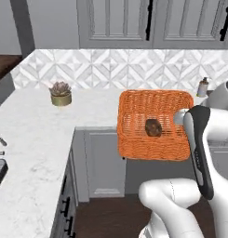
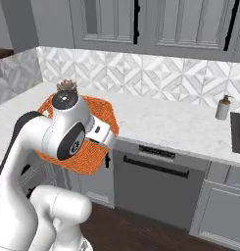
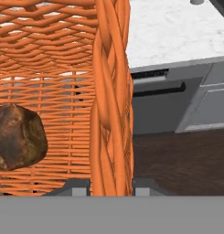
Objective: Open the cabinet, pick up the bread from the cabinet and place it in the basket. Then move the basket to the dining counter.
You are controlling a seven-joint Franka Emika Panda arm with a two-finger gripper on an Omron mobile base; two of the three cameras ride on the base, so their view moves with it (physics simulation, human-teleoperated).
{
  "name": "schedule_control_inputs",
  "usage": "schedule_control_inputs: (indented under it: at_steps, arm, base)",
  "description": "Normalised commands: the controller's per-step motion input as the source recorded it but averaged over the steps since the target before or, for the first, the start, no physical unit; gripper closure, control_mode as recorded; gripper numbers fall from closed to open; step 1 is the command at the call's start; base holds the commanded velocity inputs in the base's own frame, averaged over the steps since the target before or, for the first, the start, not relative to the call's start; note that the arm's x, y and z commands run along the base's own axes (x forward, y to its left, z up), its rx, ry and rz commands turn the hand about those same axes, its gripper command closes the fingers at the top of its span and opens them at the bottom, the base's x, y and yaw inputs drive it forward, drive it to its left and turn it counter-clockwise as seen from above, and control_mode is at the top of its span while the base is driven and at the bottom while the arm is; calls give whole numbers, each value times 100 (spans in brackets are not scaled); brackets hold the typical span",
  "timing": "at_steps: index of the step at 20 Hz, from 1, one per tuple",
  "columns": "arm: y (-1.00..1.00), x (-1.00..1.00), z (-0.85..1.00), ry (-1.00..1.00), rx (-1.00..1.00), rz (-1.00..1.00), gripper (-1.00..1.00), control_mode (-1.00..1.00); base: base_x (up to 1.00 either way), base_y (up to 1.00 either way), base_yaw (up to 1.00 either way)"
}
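Note:
The orange wicker basket (image 1: 134, 139) hangs in the air off the counter's front edge, over the grey lower cabinets. The dark brown bread (image 1: 153, 127) lies on its floor; in the hand view the bread (image 3: 15, 137) sits left of the right side wall. My gripper (image 3: 111, 188) is shut on that woven wall of the basket (image 3: 111, 91), one fingertip on each side. In the right base view my arm covers most of the basket (image 2: 99, 110). The upper cabinet (image 1: 113, 21) doors stand shut. The dining counter is out of view.
A potted succulent (image 1: 61, 94) stands on the marble counter (image 1: 36, 135) at the left. A soap bottle (image 2: 222, 108) stands near the backsplash at the right. Below the counter is a dishwasher (image 2: 151, 181), with dark wood floor (image 2: 156, 230) in front.

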Motion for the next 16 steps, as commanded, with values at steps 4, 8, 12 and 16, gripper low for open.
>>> schedule_control_inputs:
  at_steps: [4,8,12,16]
  arm:
    - [0,0,0,0,0,0,100,100]
    - [0,0,0,0,0,0,100,100]
    - [0,0,0,0,0,0,100,100]
    - [0,0,0,0,0,0,100,100]
  base:
    - [0,0,-100]
    - [0,0,-100]
    - [0,0,-100]
    - [0,0,-100]
